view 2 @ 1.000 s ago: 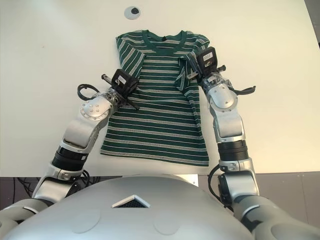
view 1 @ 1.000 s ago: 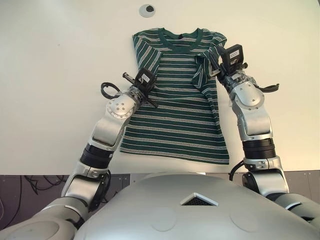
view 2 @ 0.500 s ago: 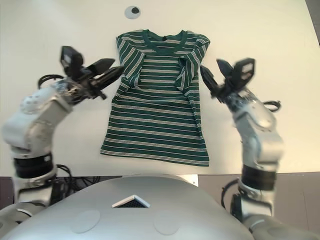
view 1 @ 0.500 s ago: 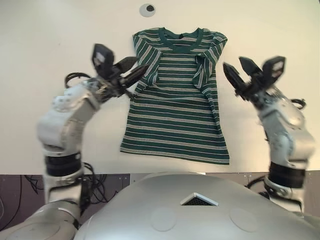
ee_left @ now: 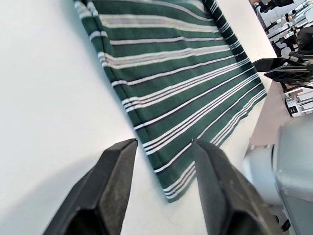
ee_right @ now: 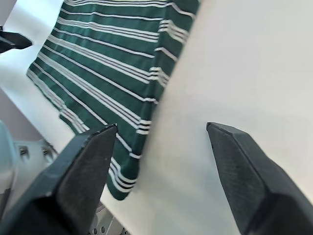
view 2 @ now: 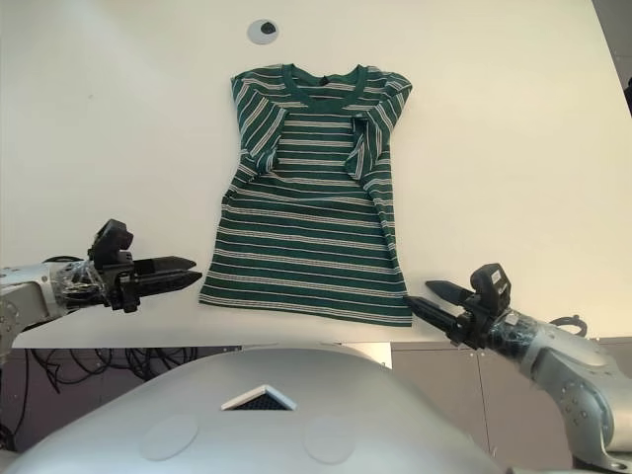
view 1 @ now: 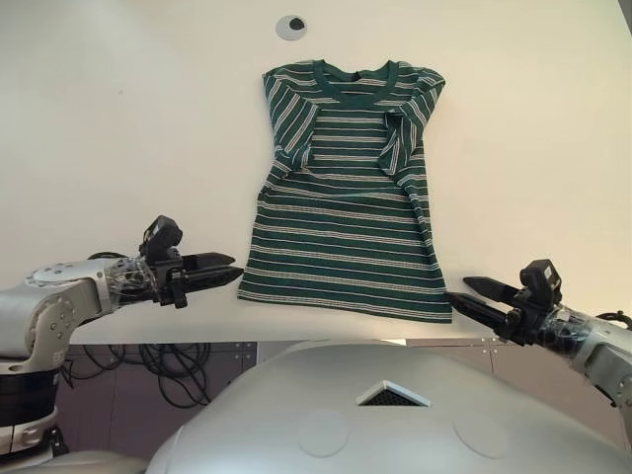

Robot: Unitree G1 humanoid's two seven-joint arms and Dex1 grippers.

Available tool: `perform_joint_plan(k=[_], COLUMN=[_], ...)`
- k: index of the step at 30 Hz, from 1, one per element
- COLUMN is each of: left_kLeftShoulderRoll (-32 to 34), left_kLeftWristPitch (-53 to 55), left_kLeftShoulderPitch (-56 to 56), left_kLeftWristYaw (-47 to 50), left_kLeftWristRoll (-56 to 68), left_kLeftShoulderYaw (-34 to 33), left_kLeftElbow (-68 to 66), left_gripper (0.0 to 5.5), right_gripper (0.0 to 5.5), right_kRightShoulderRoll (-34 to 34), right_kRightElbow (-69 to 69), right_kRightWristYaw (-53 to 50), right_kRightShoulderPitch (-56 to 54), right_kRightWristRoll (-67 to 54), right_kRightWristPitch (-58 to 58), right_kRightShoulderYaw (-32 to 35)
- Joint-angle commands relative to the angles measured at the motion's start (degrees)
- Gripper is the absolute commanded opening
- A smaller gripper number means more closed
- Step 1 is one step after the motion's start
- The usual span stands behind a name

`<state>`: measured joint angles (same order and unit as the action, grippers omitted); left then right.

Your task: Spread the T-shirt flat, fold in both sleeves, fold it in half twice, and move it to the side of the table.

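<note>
**Likely step: hem pickup for the first half-fold; sleeves already folded in.**
Pinch each hem corner squarely and lift both evenly. The left gripper [view 1: 235, 269] and right gripper [view 1: 456, 288] are each partly open, empty and clear of the cloth. The striped T-shirt [view 1: 346, 207] lies flat on the table [view 1: 118, 148], its lower corners just ahead of each gripper.

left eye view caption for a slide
Sleeves-folded green striped T-shirt on white table, open left gripper and right gripper flanking hem.

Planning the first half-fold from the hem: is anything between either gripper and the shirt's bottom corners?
Nothing visible. The left gripper and right gripper, both open, each sit just outside a bottom corner of the shirt, with only bare table between.
</note>
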<state>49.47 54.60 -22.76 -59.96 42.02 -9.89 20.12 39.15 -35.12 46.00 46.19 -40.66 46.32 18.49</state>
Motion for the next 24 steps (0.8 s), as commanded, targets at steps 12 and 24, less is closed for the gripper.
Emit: perform_joint_plan(k=[12,24], left_kLeftShoulderRoll=[3.48,5.02], left_kLeftWristPitch=[-3.28,-6.06], left_kLeftShoulderPitch=[-3.44,-2.03], left_kLeftWristYaw=[-0.07,-1.01], left_kLeftWristRoll=[-5.97,-6.51], left_kLeftShoulderYaw=[8.18,10.94], left_kLeftElbow=[-0.26,-2.30], left_gripper=[2.01,0.43], right_gripper=[1.76,0.00], right_kRightShoulderRoll=[1.33,0.62], right_kRightElbow=[2.34,5.23], right_kRightWristYaw=[-0.27,-1.78], right_kRightShoulderPitch=[2.08,-1.75], right_kRightWristRoll=[3.59,5.54], right_kRightWristPitch=[-0.06,-2.19], right_kRightShoulderYaw=[-7.24,-9.87])
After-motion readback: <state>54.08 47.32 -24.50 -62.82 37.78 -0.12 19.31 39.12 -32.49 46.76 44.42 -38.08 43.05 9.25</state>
